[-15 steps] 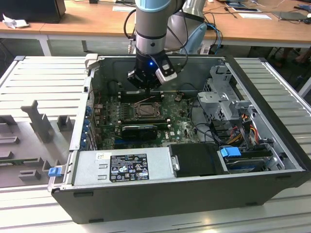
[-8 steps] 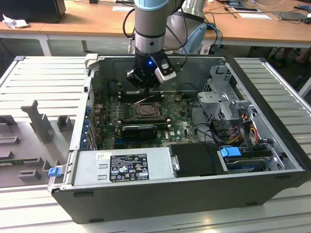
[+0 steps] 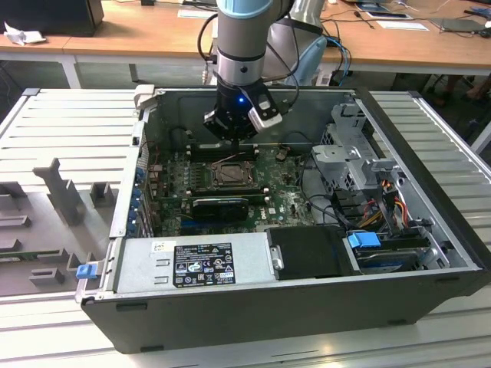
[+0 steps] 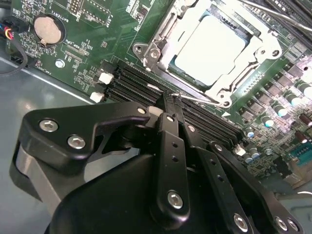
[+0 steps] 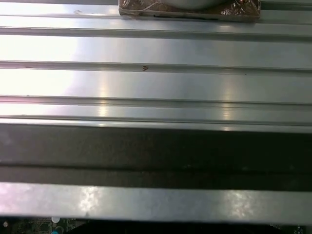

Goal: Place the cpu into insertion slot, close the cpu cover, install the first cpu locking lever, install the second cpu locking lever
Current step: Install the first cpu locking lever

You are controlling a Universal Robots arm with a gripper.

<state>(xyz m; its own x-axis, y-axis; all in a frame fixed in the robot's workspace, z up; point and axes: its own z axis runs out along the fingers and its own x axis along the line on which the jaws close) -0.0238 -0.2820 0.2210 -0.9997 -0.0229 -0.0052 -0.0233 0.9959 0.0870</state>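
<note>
I find the pale silver square cpu seated beneath the grey metal-frame cpu cover. The black gripper, fingers closed together, sits at the thin wire locking lever beside that cover. I judge steady, centred pressure is advisable.

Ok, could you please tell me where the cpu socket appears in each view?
Exterior view: cpu socket on the green board, by the gripper.
Second wrist view: just beyond the gripper, past the black memory slots.
First wrist view: ribbed metal panels, sliver of green board.
Shared landmark: the green board.
</note>
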